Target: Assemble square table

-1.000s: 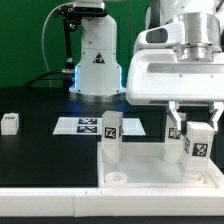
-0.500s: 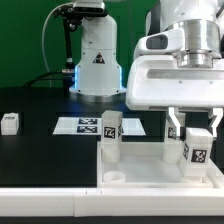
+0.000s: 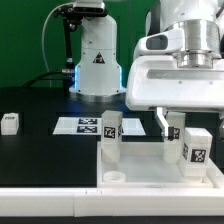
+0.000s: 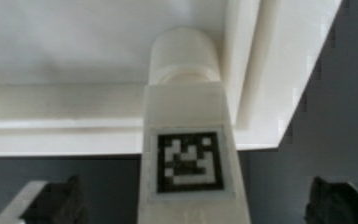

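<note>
The square table's white top [image 3: 150, 168] lies with its raised rim up at the exterior view's lower right. One tagged white leg [image 3: 110, 135] stands upright in its left corner. A second tagged leg [image 3: 197, 148] stands upright in its right corner. My gripper [image 3: 193, 127] hangs over this second leg, open, with its dark fingers [image 3: 164, 122] spread to either side and clear of it. In the wrist view the leg [image 4: 190, 120] runs down to the top's corner [image 4: 247, 60], midway between my gripper's [image 4: 197, 205] fingers [image 4: 51, 203].
A third loose tagged leg [image 3: 9, 123] lies on the black table at the exterior view's far left. The marker board [image 3: 82, 126] lies flat behind the top. A long white border wall [image 3: 50, 200] runs along the front. The arm's base [image 3: 95, 60] stands behind.
My gripper's fingers have spread apart and let go of the right leg, which stays standing in the top's corner.
</note>
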`<state>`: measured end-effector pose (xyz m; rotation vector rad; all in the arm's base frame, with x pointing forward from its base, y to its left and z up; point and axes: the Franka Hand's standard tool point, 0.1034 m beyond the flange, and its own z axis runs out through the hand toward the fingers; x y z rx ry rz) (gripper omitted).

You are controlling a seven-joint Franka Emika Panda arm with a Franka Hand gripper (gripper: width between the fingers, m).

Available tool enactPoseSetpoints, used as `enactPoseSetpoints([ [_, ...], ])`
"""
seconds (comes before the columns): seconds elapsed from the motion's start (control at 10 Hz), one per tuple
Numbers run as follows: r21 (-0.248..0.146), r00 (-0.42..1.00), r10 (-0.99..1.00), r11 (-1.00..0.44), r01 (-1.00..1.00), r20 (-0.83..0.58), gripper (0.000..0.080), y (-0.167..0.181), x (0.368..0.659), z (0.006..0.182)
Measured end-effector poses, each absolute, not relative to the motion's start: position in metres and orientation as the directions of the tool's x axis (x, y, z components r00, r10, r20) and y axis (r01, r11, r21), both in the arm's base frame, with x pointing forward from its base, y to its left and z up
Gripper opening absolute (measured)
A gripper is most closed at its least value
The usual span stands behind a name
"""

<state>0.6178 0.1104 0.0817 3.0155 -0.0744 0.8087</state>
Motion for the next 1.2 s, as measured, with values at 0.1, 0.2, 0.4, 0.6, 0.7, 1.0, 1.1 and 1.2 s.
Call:
enactPoseSetpoints([
  [0.1, -0.008, 0.891, -0.059, -0.998, -0.062, 0.450, 0.0641, 0.111, 0.621, 0.084],
  [0.2, -0.021, 0.923, -0.071, -0.997, -0.068, 0.378, 0.0647, 0.115, 0.626, 0.086],
  [0.4, -0.021, 0.969, -0.070, -0.998, -0.067, 0.238, 0.0649, 0.114, 0.637, 0.090],
  [0.6, -0.012, 0.992, -0.088, -0.996, -0.087, 0.088, 0.0649, 0.096, 0.637, 0.083],
  [0.7, -0.014, 0.994, -0.107, -0.994, -0.107, 0.030, 0.0649, 0.091, 0.637, 0.082],
  [1.0, -0.018, 0.984, -0.177, -0.984, -0.176, 0.035, 0.0527, 0.091, 0.638, 0.082],
  [1.1, -0.020, 0.969, -0.244, -0.970, -0.243, 0.034, 0.0390, 0.091, 0.638, 0.082],
  [1.2, -0.023, 0.946, -0.323, -0.946, -0.322, 0.032, 0.0283, 0.091, 0.638, 0.082],
])
